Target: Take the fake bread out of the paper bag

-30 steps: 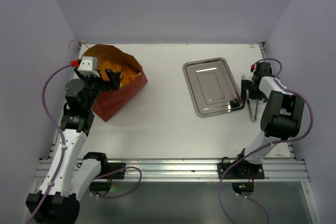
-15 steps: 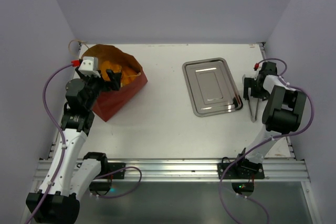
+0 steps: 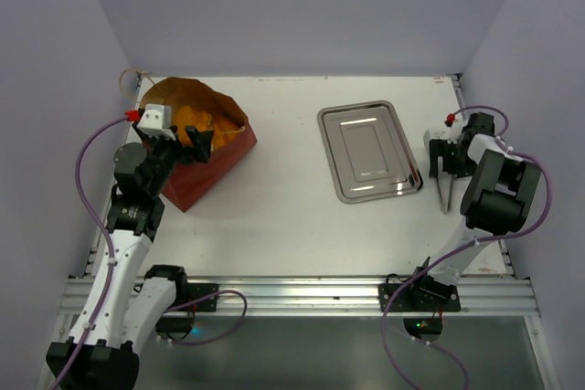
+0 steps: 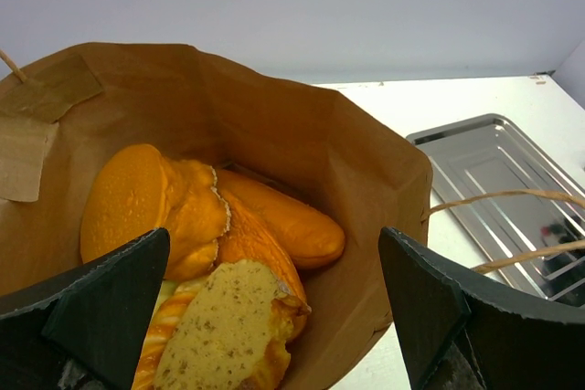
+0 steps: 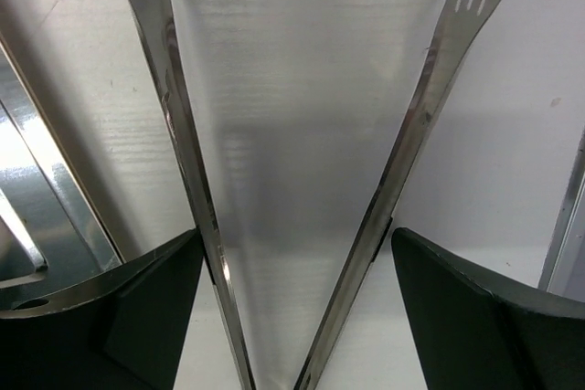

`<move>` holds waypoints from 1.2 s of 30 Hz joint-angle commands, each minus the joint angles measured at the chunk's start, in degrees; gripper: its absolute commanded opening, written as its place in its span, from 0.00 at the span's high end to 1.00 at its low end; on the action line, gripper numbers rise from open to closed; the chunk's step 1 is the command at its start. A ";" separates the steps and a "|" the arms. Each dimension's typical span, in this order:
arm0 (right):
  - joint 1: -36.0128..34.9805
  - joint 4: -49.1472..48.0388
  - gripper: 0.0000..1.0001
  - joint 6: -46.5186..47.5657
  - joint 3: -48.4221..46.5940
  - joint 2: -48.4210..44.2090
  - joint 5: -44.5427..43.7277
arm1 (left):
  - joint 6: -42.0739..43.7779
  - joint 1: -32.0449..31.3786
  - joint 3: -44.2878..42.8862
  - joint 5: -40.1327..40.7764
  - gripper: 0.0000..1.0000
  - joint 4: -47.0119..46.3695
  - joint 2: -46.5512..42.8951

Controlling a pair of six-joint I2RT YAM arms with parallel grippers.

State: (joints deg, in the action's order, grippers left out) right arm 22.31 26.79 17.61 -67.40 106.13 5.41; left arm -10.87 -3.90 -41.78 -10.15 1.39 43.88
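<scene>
Lying open at far left: paper bag (image 3: 196, 175); steel tray (image 3: 370, 148) mid-table. Left gripper (image 4: 274, 258) hovers at bag mouth, jaws at full spread, empty, above the fake bread (image 4: 228, 244), all of it inside. Right gripper (image 5: 297, 244) straddles the tongs (image 5: 183, 152), jaws narrowing onto both arms; hold unconfirmed. Tongs pickup probably comes first.
</scene>
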 commanded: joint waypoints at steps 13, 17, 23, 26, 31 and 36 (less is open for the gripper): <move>0.19 3.71 0.30 7.79 2.36 2.24 -3.30 | 0.94 -0.32 1.53 -2.07 0.00 -2.97 -1.69; 0.28 3.19 0.56 6.66 1.83 3.47 -2.34 | 0.59 -0.23 1.18 -2.15 0.00 -2.71 -1.08; 0.46 0.73 0.84 6.12 2.71 -0.12 0.65 | -0.11 -0.32 -1.46 -2.15 0.00 -1.48 -1.08; 0.37 0.55 0.97 6.74 3.06 -4.33 3.98 | -0.29 -0.32 -3.74 -2.06 0.00 0.89 -0.55; 0.46 2.82 1.00 8.50 3.68 -13.12 12.85 | -0.20 -0.32 -8.04 -1.19 0.00 3.26 0.51; 0.28 9.32 0.90 8.50 0.08 -21.38 23.40 | -0.46 -0.32 -11.39 -0.13 0.00 4.85 1.21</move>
State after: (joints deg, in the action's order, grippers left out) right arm 22.57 32.73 25.17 -63.72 90.63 19.09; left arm -10.96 -3.90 -49.60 -11.16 5.06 44.62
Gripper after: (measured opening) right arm 0.104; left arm 0.996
